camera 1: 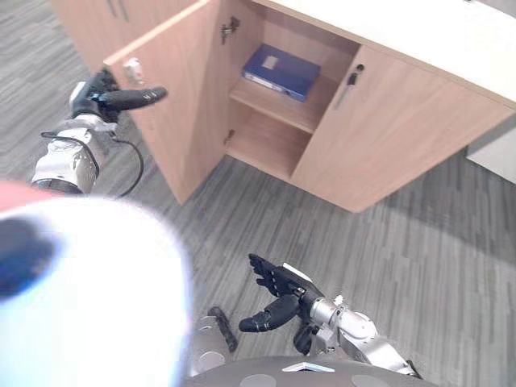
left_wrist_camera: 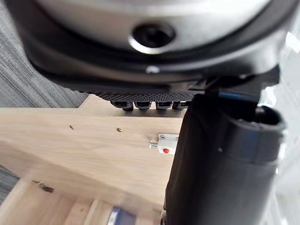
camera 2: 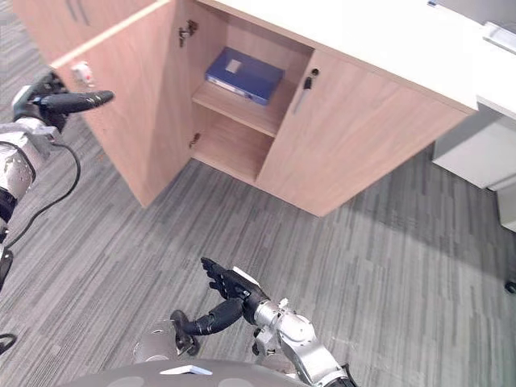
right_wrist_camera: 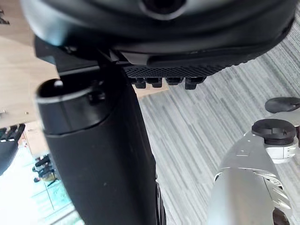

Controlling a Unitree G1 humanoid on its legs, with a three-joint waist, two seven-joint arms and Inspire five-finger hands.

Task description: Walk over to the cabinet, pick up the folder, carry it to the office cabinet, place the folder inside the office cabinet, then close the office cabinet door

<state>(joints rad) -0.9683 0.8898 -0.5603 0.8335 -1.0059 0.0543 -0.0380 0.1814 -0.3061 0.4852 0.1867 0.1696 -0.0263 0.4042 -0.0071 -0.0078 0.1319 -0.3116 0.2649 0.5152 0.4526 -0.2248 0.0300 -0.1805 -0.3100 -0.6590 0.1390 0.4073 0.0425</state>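
A blue folder (camera 1: 282,71) lies flat on the upper shelf inside the wooden office cabinet (camera 1: 387,137). The cabinet's left door (camera 1: 181,97) stands wide open, and a small white catch (camera 1: 133,71) sits near its free edge. My left hand (camera 1: 97,98) is at that free edge, its fingers (camera 2: 81,101) stretched out straight across the edge just below the catch. In the left wrist view my fingertips (left_wrist_camera: 145,104) lie along the door's edge above the catch (left_wrist_camera: 165,143). My right hand (camera 1: 278,289) hangs low over the floor, open and holding nothing.
The cabinet's right door (camera 1: 395,121) is shut and has a dark handle (camera 1: 348,87). A white top (camera 1: 435,32) covers the cabinet. A pale grey unit (camera 2: 484,145) stands at the right. Grey striped carpet (camera 1: 339,258) lies between me and the cabinet.
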